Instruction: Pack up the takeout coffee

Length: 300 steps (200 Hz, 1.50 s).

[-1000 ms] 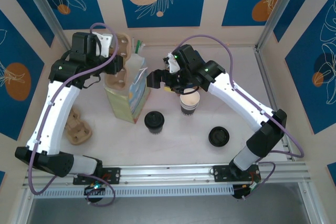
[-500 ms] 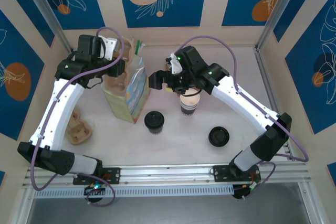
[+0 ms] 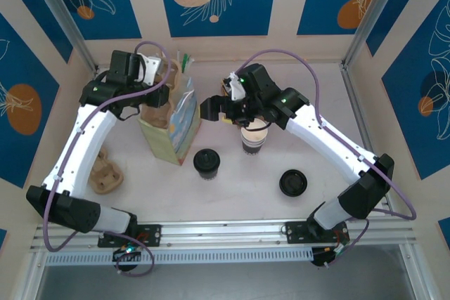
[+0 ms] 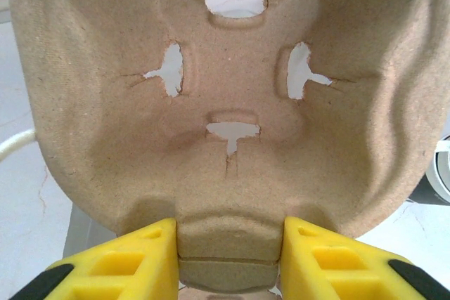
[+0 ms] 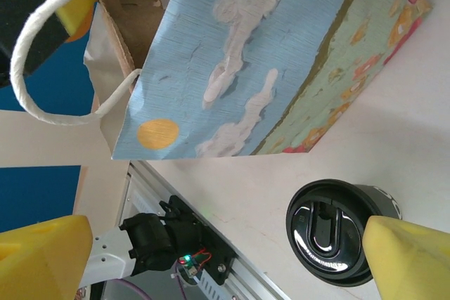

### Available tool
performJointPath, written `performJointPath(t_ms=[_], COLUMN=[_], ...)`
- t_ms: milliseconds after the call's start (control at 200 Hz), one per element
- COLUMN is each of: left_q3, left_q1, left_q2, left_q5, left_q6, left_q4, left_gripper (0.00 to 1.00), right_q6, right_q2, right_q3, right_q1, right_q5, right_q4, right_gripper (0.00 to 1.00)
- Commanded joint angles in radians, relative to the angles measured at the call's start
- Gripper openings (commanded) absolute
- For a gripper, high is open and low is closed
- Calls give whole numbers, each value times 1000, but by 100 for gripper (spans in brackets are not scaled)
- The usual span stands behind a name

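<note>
Left claw (image 4: 228, 258): we see it clamped on carrier (image 4: 225, 103).
Right claw (image 5: 225, 258): wide apart, empty, beside bag (image 5: 246, 68).
Change: left arm moved down.

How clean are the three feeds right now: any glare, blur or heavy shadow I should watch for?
Top external: even light, soft shadows, sharp. Left wrist: moulded brown pulp cup carrier close and sharp, bright white through its holes. Right wrist: printed blue paper bag crisp, small glints on the takeout coffee's glossy black lid, right gripper jaws soft at the corners.
</note>
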Motion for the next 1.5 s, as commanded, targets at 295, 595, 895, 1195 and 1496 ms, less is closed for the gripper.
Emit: performJointPath(t_ms=[295,595,895,1195,1496], left_q3=[-53,-72,-39,-20,14], left_q1=[-16,-18,-18,-18,-18], left_q2=[13,29,72,83,140], left_q5=[-6,3,-15,-15,-38], left_q6=[-8,-12,-21,-31,-29], left_q4=[-31,-65,-139,-179,-252], left_gripper=[36,36,36,36,36], right_q6=[9,14,16,19,25], right_q2=[-44,-44,-52,-56,-66], right_q3=[-16,-26,-40,-49,-71], right_q1=[-1,-3,-3,-6,-7], right_q5=[-1,-1,1,1,-3], right_q4=[13,17,21,25,39], right_gripper=[99,99,99,99,99])
